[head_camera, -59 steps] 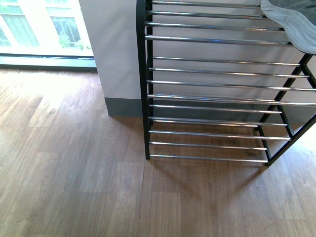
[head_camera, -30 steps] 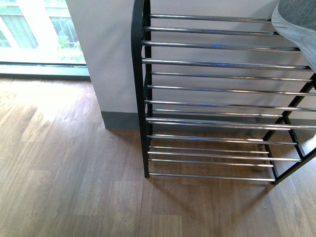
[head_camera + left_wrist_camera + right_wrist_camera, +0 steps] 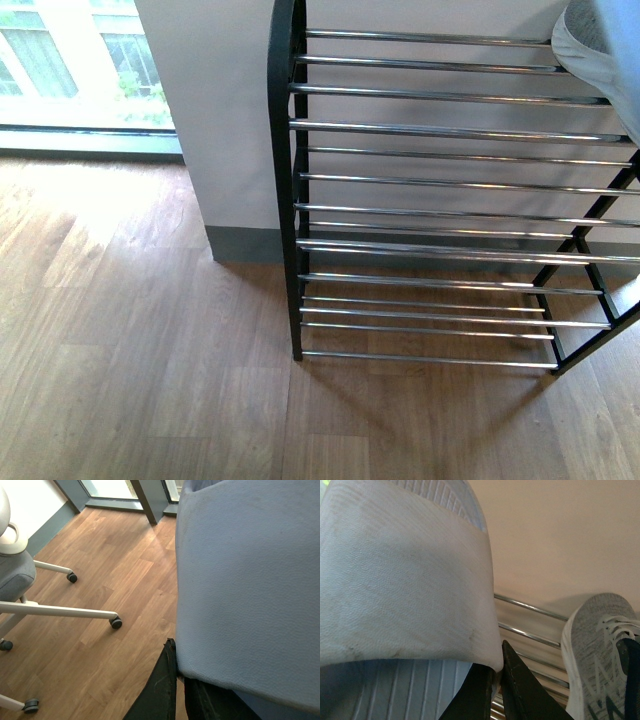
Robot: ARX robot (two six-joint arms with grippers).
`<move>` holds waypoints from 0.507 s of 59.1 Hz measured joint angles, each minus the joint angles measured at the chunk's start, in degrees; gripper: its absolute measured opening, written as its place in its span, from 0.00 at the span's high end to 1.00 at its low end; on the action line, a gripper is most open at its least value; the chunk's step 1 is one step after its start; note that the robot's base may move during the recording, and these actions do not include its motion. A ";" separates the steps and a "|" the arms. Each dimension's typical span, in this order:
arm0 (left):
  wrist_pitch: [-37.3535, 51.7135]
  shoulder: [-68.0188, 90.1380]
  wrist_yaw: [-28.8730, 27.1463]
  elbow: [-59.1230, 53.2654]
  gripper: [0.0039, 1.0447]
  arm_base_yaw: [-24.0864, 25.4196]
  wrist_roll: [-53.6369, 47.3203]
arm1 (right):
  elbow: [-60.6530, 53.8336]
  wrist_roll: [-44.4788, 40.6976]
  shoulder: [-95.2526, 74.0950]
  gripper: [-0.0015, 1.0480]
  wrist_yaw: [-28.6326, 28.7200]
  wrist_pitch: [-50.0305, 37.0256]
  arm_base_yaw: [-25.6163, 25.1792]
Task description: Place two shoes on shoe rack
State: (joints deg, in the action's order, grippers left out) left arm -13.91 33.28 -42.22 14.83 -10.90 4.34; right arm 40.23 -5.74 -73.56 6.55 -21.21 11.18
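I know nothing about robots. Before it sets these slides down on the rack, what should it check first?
1. Right fingers pinching the right slide: ok.
2. Left fingers pinching the left slide: ok.
3. Bare rods on the shoe rack to land on: ok.
4. Grey sneaker apart from the right slide: ok.
5. Right slide's height over the rods: cannot tell.
6. Left slide near the shoe rack: not ok; its wrist view shows only floor and a chair.
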 joint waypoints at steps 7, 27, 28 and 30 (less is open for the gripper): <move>0.00 -0.02 0.02 0.00 0.99 0.00 0.00 | 4.85 -3.63 -8.87 0.99 -3.61 -0.74 -0.07; 0.00 0.00 0.02 0.00 0.99 0.00 0.02 | 21.24 -15.10 -27.65 0.99 -11.13 1.36 0.46; 0.00 -0.02 0.02 0.00 0.99 0.00 0.00 | 22.08 -15.91 -28.52 0.99 -11.72 1.57 0.55; 0.00 -0.02 0.02 0.00 0.99 0.00 0.00 | 23.69 -17.33 -30.27 0.99 -13.07 1.92 0.72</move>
State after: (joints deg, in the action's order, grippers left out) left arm -13.91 33.26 -42.19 14.83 -10.90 4.34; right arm 63.92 -23.07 -103.83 -6.52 -19.29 11.90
